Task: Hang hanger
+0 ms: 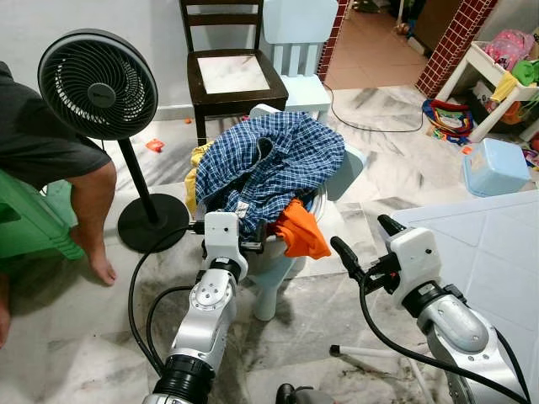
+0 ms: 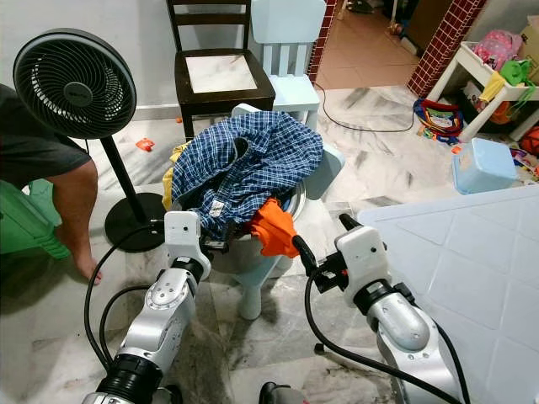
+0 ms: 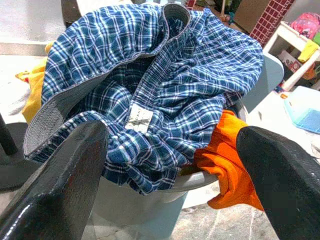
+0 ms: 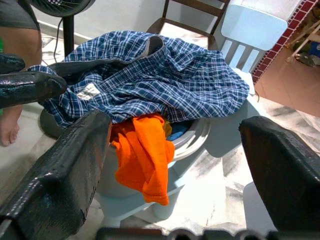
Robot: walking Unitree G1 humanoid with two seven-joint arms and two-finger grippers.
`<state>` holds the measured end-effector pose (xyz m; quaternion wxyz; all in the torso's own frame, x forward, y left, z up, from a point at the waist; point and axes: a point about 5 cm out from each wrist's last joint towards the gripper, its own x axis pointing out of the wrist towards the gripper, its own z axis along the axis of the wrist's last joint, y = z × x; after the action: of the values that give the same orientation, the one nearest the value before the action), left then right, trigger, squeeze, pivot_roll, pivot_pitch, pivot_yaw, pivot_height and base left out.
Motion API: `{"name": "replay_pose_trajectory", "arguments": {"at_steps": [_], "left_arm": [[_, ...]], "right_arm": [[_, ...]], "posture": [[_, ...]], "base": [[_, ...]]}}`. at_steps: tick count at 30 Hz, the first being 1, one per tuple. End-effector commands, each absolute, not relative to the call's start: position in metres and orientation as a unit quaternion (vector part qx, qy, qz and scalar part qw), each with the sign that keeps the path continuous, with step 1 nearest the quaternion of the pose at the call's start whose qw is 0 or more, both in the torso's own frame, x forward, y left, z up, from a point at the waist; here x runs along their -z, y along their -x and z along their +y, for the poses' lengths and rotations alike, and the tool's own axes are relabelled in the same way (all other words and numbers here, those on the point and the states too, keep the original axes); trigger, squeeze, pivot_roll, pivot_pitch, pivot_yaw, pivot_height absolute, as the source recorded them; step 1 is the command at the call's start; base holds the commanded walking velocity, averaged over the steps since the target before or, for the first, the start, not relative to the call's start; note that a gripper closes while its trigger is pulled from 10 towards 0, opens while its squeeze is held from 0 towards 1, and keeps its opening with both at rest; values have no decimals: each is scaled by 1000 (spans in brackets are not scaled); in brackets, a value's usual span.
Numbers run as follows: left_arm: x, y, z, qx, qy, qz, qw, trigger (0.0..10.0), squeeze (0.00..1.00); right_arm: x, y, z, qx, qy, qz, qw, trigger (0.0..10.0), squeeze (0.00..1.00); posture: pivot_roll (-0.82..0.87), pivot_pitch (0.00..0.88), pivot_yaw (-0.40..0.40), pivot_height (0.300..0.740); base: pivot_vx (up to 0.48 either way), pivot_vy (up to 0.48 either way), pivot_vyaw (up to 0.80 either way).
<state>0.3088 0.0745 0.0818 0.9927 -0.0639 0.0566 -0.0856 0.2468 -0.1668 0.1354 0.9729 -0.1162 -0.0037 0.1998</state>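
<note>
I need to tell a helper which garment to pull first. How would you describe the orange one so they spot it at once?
Find the pale blue tub heaped with laundry to the right of the standing fan. On top lies a blue plaid shirt; just under its front edge, the orange cloth spills over the rim, the only plain bright orange piece.

A blue-and-white checked cotton shirt (image 1: 269, 160) lies crumpled in a heap on top of a pale round plastic tub (image 3: 195, 177), covering most of its opening and spilling over its near rim. The collar is turned up, the grey lining shows along one edge, and a white label (image 3: 139, 120) faces out. An orange cloth (image 1: 301, 229) hangs over the tub's near rim just beside the shirt. A yellow cloth (image 1: 195, 168) peeks out at the tub's left side.
</note>
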Motion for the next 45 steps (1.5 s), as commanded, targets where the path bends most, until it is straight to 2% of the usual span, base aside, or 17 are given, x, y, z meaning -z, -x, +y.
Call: {"name": "replay_pose_trajectory", "arguments": {"at_steps": [1,7,17,23,28,45], "left_arm": [[-80,-307,68,96,72,62,991,10000,0],[-79,-307,68,96,72,63,991,10000,0],[-81,-307,69,99,69,59,991,10000,0],[-98,-303,91,86,65,28,994,10000,0],[-94,-297,103,75,59,36,995,10000,0],[-94,-289,101,80,56,54,994,10000,0]], "right_arm": [[-135,-247,-167,-200,119,-5,972,10000,0],[-135,-248,-166,-201,118,-6,972,10000,0],[-136,-248,-165,-200,117,-8,973,10000,0],[-133,-247,-170,-187,113,-4,976,10000,0],[-131,-250,-160,-196,105,-8,975,10000,0],[-128,-252,-159,-192,102,-12,976,10000,0]], "posture": [[-132,163,-88,740],[-131,163,-88,740],[-131,160,-84,740],[-104,153,-73,740],[-83,148,-69,740],[-68,141,-54,740]], "base": [[0,0,0],[0,0,0],[270,0,0],[308,0,0],[301,0,0],[0,0,0]]}}
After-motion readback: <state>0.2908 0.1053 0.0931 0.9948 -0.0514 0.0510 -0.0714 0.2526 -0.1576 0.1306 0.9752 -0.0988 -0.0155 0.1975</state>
